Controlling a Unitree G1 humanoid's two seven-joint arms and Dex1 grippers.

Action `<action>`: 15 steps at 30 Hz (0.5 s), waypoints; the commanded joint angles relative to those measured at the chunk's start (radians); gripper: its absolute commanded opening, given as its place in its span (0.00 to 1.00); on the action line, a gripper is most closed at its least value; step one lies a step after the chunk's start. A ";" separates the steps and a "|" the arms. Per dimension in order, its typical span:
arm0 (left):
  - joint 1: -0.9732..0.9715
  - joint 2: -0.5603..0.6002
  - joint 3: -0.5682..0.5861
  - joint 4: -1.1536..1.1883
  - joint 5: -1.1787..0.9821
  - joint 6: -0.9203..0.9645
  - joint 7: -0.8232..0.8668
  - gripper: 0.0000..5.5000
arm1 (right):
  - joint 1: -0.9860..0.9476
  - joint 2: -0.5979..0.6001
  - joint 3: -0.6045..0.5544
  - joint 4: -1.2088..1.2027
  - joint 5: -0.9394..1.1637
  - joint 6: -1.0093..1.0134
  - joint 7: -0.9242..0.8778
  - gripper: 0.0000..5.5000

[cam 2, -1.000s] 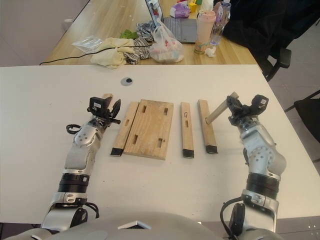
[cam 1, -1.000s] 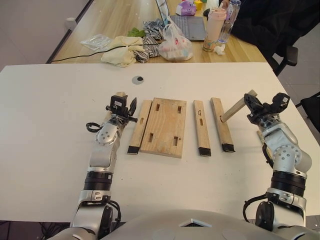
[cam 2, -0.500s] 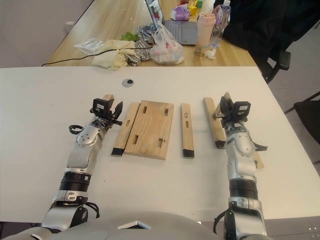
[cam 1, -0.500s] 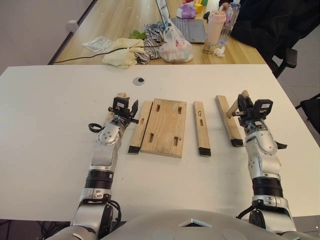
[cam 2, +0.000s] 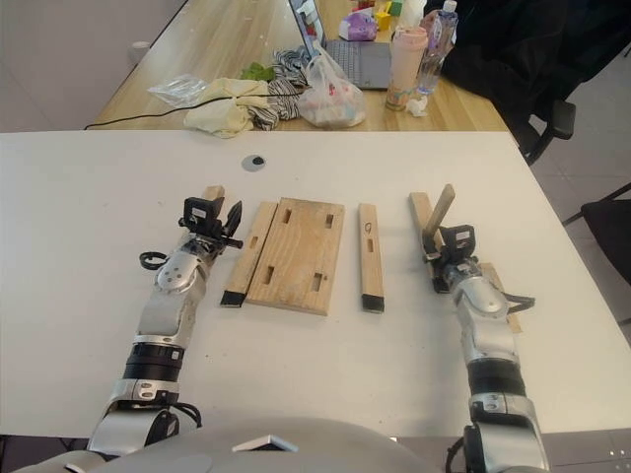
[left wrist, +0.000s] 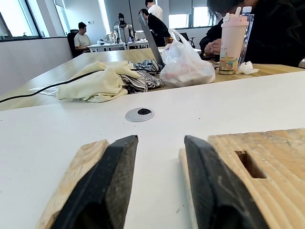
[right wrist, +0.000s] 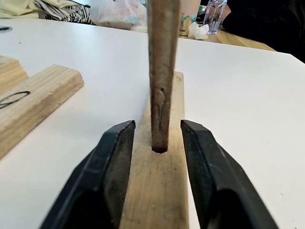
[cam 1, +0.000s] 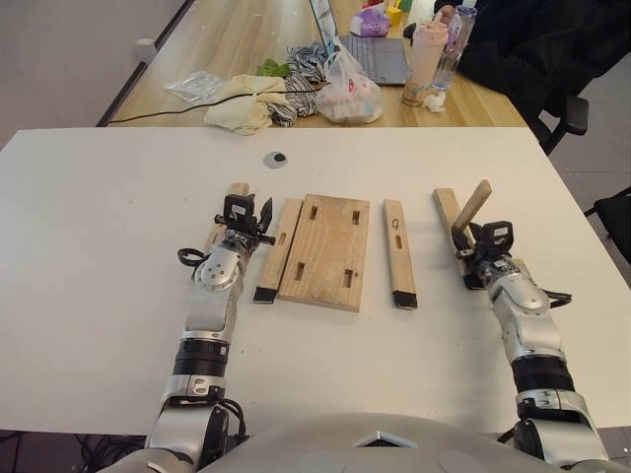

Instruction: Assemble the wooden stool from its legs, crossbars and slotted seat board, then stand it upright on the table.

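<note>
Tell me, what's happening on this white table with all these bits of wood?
A two-armed robot is building a wooden stool on the table. The seat board lies flat in the middle, not yet joined to anything. One crossbar stands plugged into the rightmost leg, and the right gripper is open astride that leg. The left gripper is open, low between the outer left leg and the leg beside the board.

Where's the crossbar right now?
In the eye views, the crossbar stands tilted in the slot of the rightmost leg, on the robot's right; the open right gripper straddles its base.
</note>
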 commanded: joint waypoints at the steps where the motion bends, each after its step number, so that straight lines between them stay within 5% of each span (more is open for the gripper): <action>1: 0.061 -0.037 0.016 -0.035 0.010 -0.024 0.062 0.32 | 0.010 -0.153 0.052 -0.178 0.033 0.350 0.158 0.45; 10: 0.082 -0.110 0.007 -0.053 0.037 -0.060 0.150 0.32 | -0.176 -0.410 0.174 -0.298 0.042 0.798 0.423 0.72; 15: 0.073 -0.102 0.029 -0.058 0.032 -0.063 0.163 0.32 | -0.109 -0.445 0.211 -0.276 0.012 0.838 0.445 0.72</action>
